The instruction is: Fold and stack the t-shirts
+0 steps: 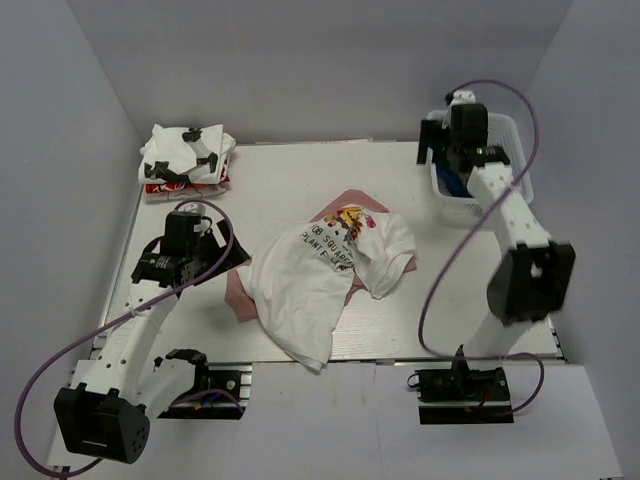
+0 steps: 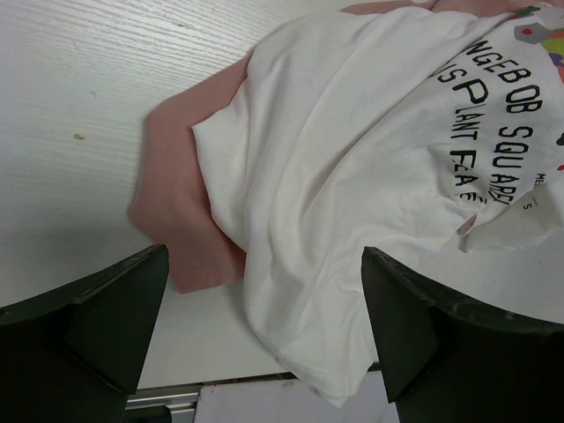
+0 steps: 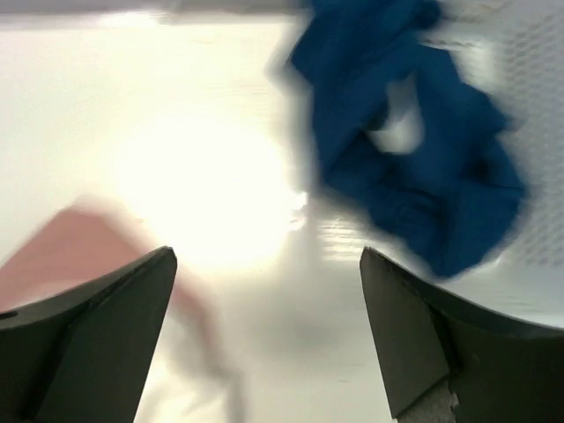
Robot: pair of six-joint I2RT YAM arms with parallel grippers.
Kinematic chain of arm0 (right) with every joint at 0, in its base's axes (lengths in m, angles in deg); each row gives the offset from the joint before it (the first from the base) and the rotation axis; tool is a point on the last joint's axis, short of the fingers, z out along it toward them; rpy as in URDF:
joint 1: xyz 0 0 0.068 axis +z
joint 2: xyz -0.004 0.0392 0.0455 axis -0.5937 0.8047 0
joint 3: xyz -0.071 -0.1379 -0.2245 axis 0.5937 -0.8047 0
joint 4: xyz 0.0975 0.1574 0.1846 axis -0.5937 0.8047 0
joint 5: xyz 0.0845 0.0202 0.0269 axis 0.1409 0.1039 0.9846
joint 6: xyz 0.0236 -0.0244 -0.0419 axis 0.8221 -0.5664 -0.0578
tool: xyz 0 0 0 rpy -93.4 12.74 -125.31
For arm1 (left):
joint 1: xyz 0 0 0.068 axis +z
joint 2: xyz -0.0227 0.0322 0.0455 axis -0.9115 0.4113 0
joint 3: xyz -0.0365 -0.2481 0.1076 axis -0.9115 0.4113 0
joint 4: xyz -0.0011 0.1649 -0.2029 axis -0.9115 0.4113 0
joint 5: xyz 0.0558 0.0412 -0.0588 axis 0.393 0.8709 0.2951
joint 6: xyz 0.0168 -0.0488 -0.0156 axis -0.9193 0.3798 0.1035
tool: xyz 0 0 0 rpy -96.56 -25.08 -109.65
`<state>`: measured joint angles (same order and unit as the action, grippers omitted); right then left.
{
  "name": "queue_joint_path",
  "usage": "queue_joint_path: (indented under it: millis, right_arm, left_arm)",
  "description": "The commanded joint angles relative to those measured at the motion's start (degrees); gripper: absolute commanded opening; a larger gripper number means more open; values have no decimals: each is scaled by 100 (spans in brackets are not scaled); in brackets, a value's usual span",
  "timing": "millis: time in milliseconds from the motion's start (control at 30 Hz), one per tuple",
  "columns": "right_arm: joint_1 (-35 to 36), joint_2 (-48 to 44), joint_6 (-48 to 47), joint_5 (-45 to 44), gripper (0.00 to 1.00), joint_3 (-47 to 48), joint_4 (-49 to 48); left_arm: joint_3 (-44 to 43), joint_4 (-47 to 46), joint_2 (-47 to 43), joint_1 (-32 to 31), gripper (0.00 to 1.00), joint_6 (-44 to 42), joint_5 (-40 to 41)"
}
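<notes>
While a folded stack (image 1: 187, 157) of t-shirts sits at eleven o'clock on the table (image 1: 290, 180), we judge the task partly done. At the centre a white t-shirt (image 1: 305, 285) lies crumpled over a pink t-shirt (image 1: 238, 290), neither folded, and a blue t-shirt (image 3: 414, 167) waits bunched in the basket (image 1: 522, 170) at two o'clock. Our left jaws hang released at the pile's nine o'clock side; our right jaws are spread, grasping nothing, near the basket.

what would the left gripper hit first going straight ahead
Probably the white t-shirt, draped over the pink t-shirt; the open left gripper points at its near edge, though depth is unclear.
</notes>
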<state>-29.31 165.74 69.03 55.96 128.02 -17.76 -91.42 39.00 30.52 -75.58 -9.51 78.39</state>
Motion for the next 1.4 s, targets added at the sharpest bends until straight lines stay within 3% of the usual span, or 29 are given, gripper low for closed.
queue_joint_path:
  millis: [0, 67, 100, 267, 467, 667, 733, 767, 800, 867, 1033, 1200, 1367]
  right_arm:
    - [596, -2166, 693, 2074, 90, -2190, -463]
    - [975, -2984, 964, 2590, 90, -2842, -775]
    - [1324, -3068, 1106, 2521, 90, -3358, -855]
    - [2379, -3105, 1388, 2152, 90, -3803, -671]
    - [2953, -1365, 1046, 940, 90, -2495, 243]
    - [3006, -231, 404, 816, 90, -1273, 847]
    - [3007, 190, 177, 710, 80, -1140, 1051]
    - [3006, 375, 88, 736, 49, -887, 1156]
    - [2980, 464, 70, 762, 29, -780, 1209]
    - [2997, 456, 122, 868, 1, -596, 1289]
    - [2797, -649, 368, 623, 0, -543, 586]
    - [2235, -1187, 544, -607, 0, 764, 604]
    - [1340, -1074, 738, -1777, 0, 1977, 559]
  left_arm:
    - [9, -112, -25, 29, 100, -36, -181]
    - [9, -59, 28, 29, 100, -36, -182]
    - [9, -59, 28, 29, 100, -36, -182]
    - [9, -120, 81, 29, 100, -36, -234]
    - [61, -120, 133, 29, 100, -36, -165]
    - [61, -120, 133, 29, 100, -36, -112]
    - [0, -68, 133, 29, 100, 16, -59]
    - [0, -68, 133, 29, 100, 16, -59]
    - [0, -68, 133, 29, 100, 16, -59]
    - [0, -68, 133, 29, 100, 16, -6]
    - [0, -15, 133, 29, 100, 16, -6]
    - [0, -85, 133, 29, 100, 16, -6]
    - [0, -181, 186, 29, 100, 16, -84]
